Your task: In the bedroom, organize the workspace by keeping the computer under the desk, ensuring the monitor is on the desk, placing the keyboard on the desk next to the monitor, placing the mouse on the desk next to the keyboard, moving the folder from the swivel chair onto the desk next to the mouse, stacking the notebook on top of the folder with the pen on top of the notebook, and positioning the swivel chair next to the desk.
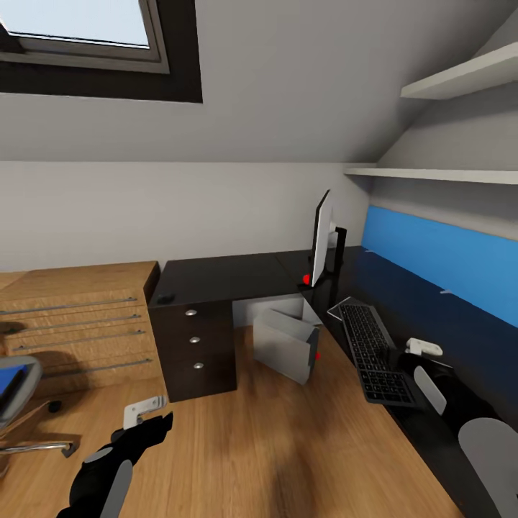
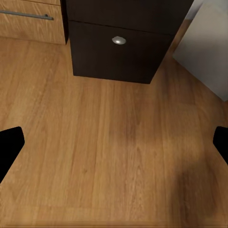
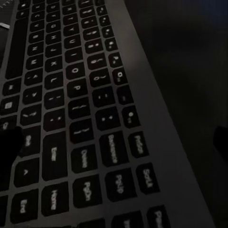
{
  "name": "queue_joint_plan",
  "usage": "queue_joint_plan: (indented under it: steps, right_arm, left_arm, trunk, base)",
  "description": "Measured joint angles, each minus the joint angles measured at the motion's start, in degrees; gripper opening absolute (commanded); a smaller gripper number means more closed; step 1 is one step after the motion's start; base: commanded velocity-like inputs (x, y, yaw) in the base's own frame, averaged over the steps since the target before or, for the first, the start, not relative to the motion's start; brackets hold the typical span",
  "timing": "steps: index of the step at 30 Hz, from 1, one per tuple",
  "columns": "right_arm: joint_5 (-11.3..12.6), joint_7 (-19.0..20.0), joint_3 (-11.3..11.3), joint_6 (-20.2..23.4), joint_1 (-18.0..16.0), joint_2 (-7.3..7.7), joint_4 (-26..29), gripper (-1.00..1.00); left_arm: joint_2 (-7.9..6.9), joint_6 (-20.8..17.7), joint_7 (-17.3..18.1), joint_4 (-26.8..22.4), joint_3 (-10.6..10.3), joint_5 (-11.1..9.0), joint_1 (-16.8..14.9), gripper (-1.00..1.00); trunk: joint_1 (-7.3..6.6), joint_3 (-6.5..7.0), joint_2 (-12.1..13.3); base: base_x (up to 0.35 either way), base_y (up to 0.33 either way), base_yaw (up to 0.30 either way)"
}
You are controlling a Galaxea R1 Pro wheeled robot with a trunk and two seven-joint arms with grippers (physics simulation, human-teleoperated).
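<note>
Black L-shaped worktop (image 1: 216, 277) along the wall; monitor (image 1: 321, 237) upright at its corner. Computer tower (image 1: 286, 344) on the floor beneath, tilted. Keyboard (image 1: 374, 351) flat on the worktop, long axis running away from the monitor toward the robot, near end overhanging the edge slightly. Black mouse at the worktop's left end, above the drawers. Right gripper (image 3: 116, 142) directly over the keyboard's near end, fingers spread, holding nothing. Left gripper (image 1: 147, 417) low over the wooden floor (image 2: 114, 152), fingers released, well apart from everything. Right arm plainly nearer.
</note>
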State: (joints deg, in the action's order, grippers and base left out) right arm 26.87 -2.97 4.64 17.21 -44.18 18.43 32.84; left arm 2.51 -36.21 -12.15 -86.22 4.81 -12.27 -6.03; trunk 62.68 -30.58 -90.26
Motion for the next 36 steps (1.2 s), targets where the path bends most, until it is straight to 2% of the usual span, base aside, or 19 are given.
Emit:
queue_joint_plan:
  steps: [12,27,36]
  right_arm:
    - [0.15,-0.06,0.04,0.52,1.05,-0.31,4.35,1.0]
    - [0.22,-0.13,0.06,0.62,1.67,-0.61,5.12,1.0]
    - [0.08,-0.35,0.08,0.45,1.77,-1.65,7.39,1.0]
  left_arm:
    - [0.07,0.1,-0.01,1.5,-0.43,0.19,0.0,1.0]
    - [0.09,0.14,-0.01,2.01,-0.57,0.22,0.0,1.0]
    - [0.08,0.14,-0.01,2.0,-0.69,0.16,0.01,1.0]
  trunk:
    - [-0.01,0.0,0.0]
    - [-0.03,0.0,0.0]
    - [-0.02,0.0,0.0]
  base:
    - [0.038,0.0,0.0]
    - [0.301,0.0,0.0]
    - [0.273,0.0,0.182]
